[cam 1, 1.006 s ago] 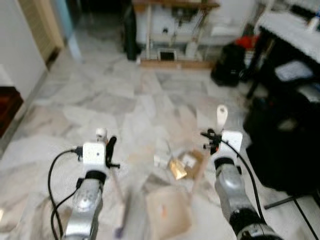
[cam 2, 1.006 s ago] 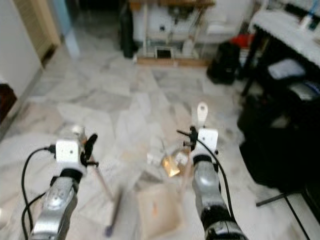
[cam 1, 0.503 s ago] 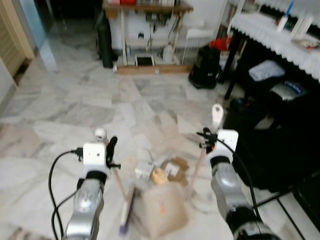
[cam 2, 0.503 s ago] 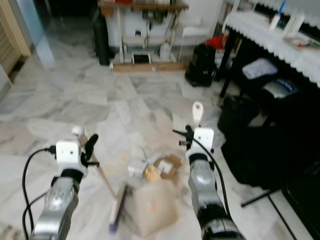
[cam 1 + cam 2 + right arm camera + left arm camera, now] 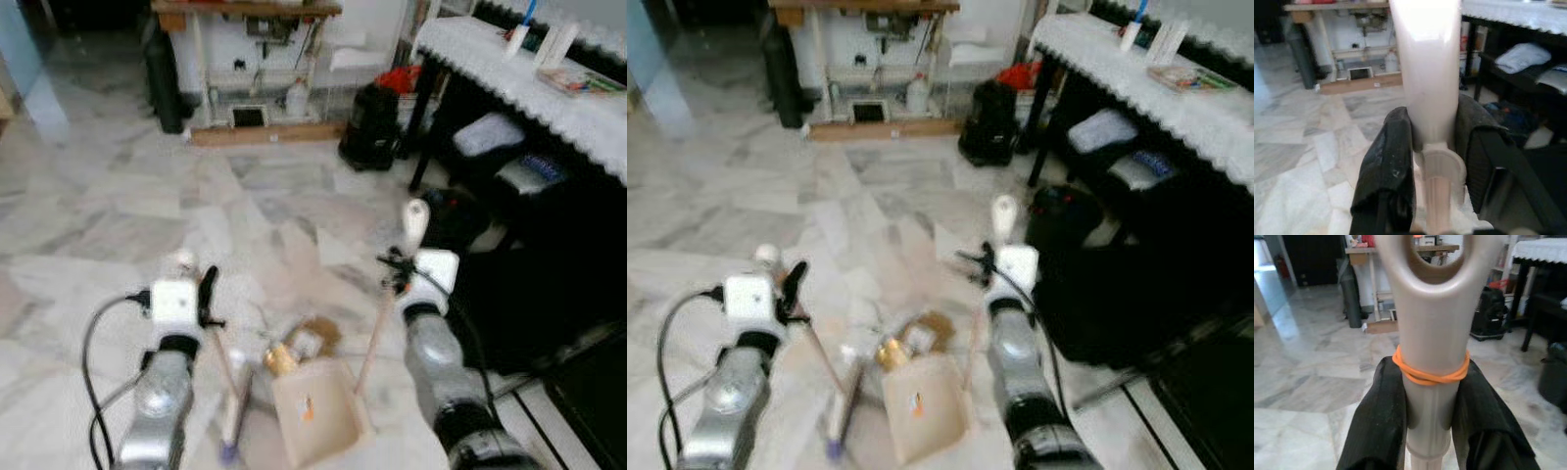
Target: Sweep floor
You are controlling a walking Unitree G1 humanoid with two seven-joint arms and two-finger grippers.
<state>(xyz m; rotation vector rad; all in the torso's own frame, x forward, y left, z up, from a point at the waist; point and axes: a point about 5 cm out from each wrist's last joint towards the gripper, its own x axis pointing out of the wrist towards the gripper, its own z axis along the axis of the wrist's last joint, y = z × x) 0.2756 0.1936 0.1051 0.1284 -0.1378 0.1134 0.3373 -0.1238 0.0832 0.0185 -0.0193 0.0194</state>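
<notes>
The marble floor (image 5: 118, 196) ahead carries scattered litter, so both tools are held upright by their handle tops, heads resting low below the fingers. The right gripper (image 5: 1432, 147) has its fingers pinching the pale dustpan handle (image 5: 1427, 68); the dustpan (image 5: 318, 416) sits mouth-up below, apparently empty, with litter (image 5: 294, 348) just beyond its lip. The left gripper (image 5: 1427, 401) has fingers clamped on the broom handle (image 5: 1430, 333), beneath its orange rubber band (image 5: 1430, 374).

Litter (image 5: 299, 345) lies between broom (image 5: 232, 411) and dustpan (image 5: 315, 411).
</notes>
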